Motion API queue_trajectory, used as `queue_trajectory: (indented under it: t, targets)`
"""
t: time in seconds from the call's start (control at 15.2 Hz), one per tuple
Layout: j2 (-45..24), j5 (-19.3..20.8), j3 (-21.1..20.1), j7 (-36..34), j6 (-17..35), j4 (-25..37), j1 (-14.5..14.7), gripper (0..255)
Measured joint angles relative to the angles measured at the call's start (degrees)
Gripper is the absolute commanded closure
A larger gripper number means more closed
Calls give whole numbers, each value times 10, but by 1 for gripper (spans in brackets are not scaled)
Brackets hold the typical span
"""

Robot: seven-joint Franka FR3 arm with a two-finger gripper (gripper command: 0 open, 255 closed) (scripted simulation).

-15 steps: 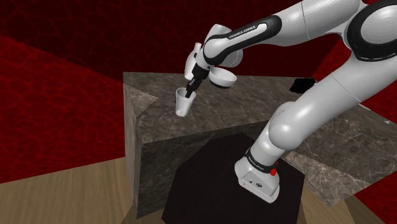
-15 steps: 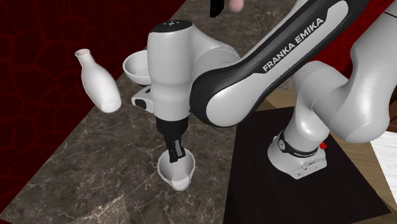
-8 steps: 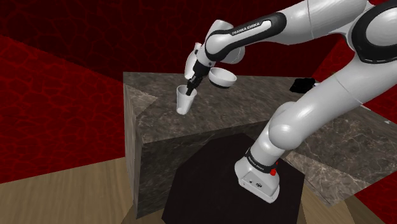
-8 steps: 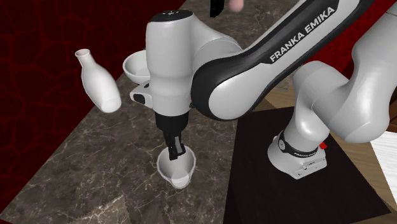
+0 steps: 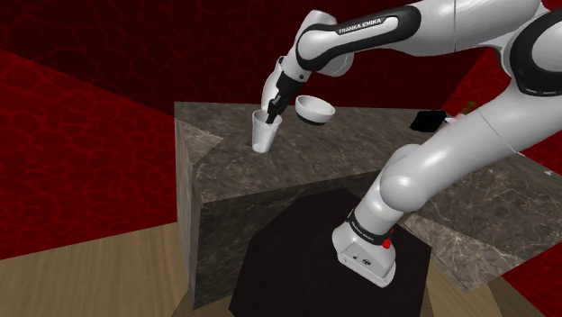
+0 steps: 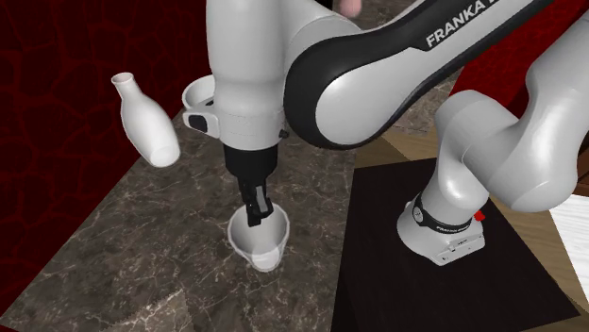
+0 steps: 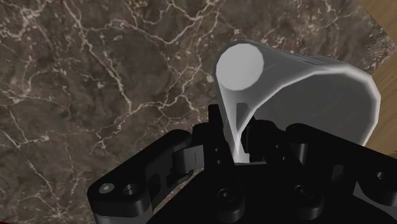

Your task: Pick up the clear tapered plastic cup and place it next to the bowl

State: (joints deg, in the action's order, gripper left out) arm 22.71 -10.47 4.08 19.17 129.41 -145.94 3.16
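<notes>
Item 1: cup (image 5: 263, 135) (image 6: 258, 236) (image 7: 292, 89), pale grey-white, tapered, thin-walled; judged light, slick and easily squashed, so 1 wall at the rim is the sensible hold. The gripper (image 5: 269, 114) (image 6: 255, 209) (image 7: 238, 143) has its 2 fingers nearly closed, pinching that wall, with the cup mouth-up over the dark marble counter (image 5: 360, 153). Item 2: white bowl (image 5: 315, 110) (image 6: 200, 94) close by; a tilted white bottle (image 6: 146, 121) and a small black object (image 5: 430, 120) stand well apart, so neither looks to obstruct.
</notes>
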Motion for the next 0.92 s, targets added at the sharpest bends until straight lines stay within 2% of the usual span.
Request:
queue_trajectory:
  t: [0.92]
  targets:
    - [36,14,-4,-25,-114,80,-4,255]
